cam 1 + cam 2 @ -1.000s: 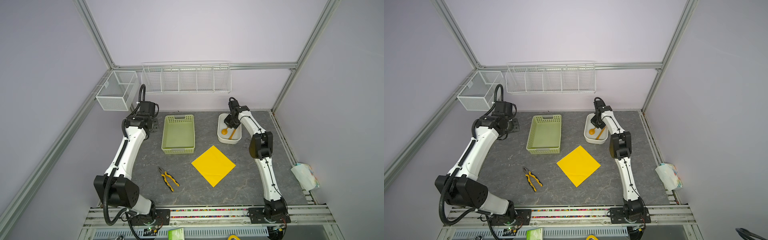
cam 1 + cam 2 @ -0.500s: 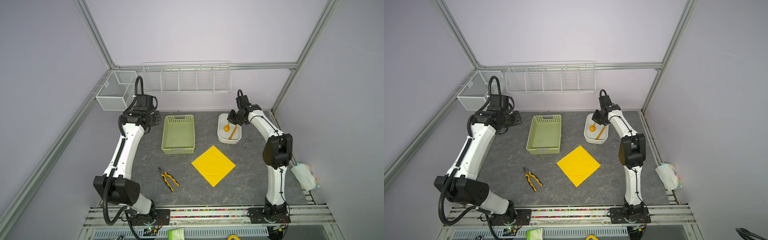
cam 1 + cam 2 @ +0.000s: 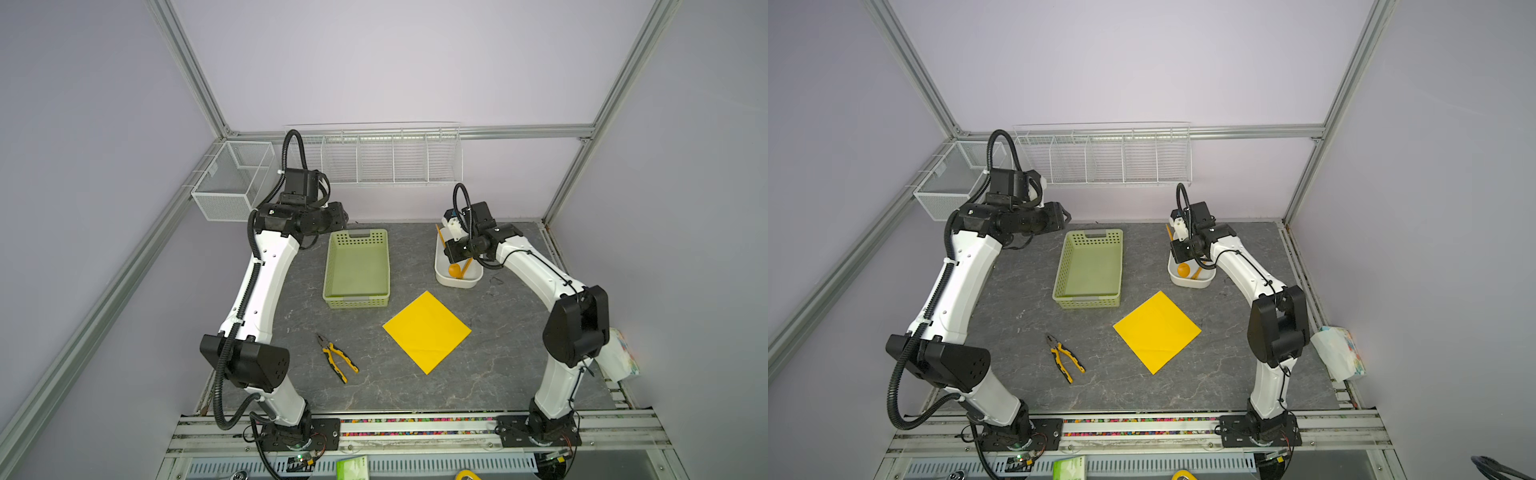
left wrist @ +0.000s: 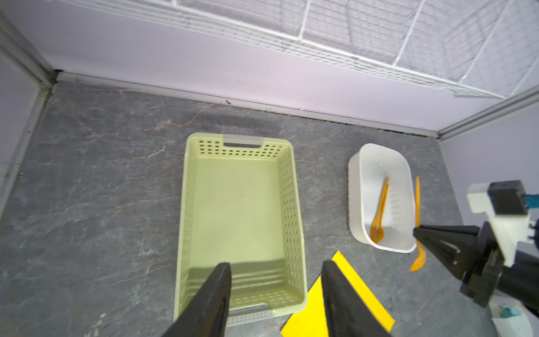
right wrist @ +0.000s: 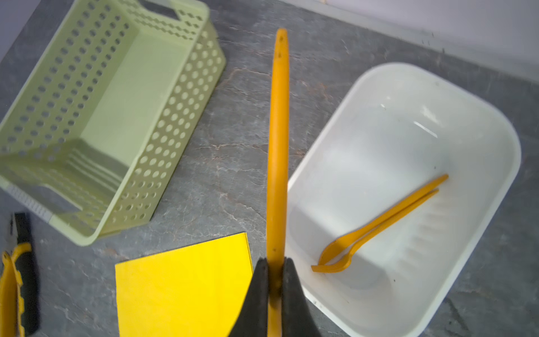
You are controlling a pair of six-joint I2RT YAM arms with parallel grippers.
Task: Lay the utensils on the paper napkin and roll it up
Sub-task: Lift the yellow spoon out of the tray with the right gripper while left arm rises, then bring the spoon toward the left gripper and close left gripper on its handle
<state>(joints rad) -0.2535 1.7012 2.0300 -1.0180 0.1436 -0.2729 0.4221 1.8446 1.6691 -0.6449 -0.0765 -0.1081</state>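
In both top views the right gripper [image 3: 451, 250] hangs over the white tub [image 3: 457, 284] at centre right. Its jaws are pressed onto the orange spoon [image 3: 454, 270], handle running up-left and bowl pointing down-frame. The yellow paper napkin [image 3: 427, 330] lies flat on the table [image 3: 498, 374], below and slightly left of the tub. The left gripper [image 3: 343, 218] hovers at upper left behind the green basket [image 3: 356, 301], so the right arm is the nearer. The carry, I judge, runs down-frame.

The left wrist view adds height. The spoon [image 4: 418, 256] hangs bowl-down and near upright from the right gripper's tips, outside the tub's rim. A second orange utensil [image 4: 379, 216] lies inside the tub. The left fingers [image 4: 215, 291] are spread, with nothing between them.

The right wrist view shows the pinch on the handle, with the bowl hidden beneath the jaws. The napkin's corner [image 5: 180, 291] sits just left of them at lower frame. What remains in the tub [image 5: 379, 224] may be two nested thin pieces; I cannot tell.
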